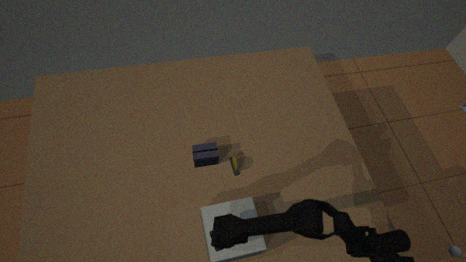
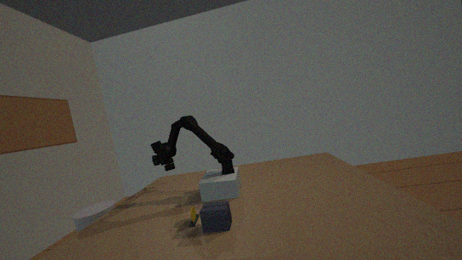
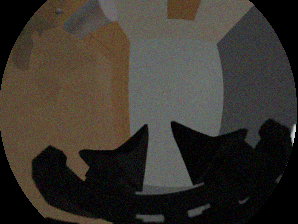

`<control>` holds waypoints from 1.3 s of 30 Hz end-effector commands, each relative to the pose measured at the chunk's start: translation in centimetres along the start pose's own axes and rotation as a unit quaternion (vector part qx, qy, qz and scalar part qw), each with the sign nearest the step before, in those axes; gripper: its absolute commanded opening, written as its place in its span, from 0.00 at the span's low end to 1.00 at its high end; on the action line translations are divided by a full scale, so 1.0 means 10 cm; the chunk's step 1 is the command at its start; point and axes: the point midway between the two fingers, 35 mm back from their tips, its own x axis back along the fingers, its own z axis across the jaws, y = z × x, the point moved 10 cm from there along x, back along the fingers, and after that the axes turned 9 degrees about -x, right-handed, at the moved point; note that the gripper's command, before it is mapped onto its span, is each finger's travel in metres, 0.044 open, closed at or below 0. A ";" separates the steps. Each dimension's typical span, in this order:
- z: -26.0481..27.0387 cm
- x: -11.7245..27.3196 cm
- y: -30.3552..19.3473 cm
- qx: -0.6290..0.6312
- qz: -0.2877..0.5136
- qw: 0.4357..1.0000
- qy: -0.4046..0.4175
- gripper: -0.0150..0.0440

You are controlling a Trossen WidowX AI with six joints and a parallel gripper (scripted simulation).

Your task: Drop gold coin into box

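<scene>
The gold coin (image 1: 235, 163) (image 2: 193, 214) stands on edge in the dark-green holder (image 1: 236, 173) (image 2: 195, 221). The closed grey box (image 1: 206, 159) (image 2: 216, 219) stands beside it, to its left in the top view and to its right in the exterior view. A thin dark slot shows across the lid in the top view. My gripper (image 3: 158, 125) (image 2: 163, 164) is partly open, with nothing between its fingertips. It hangs in the air off to the side of the arm's base, far from coin and box. The wrist view shows neither coin, holder nor box.
The arm's white base block (image 1: 210, 214) (image 2: 219, 189) stands on the wooden table (image 1: 107, 171) (image 2: 297, 212), behind box and coin in the exterior view. A pale round object (image 2: 91, 214) is beyond the table's left edge there. The arm casts shadows over the table.
</scene>
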 end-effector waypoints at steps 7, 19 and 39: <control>0.03 1.33 0.46 0.033 -0.203 0.972 0.117 0.53; 0.15 2.86 0.37 0.114 -0.365 0.882 0.274 0.53; 0.09 4.79 -1.19 0.336 -0.433 0.665 0.508 0.53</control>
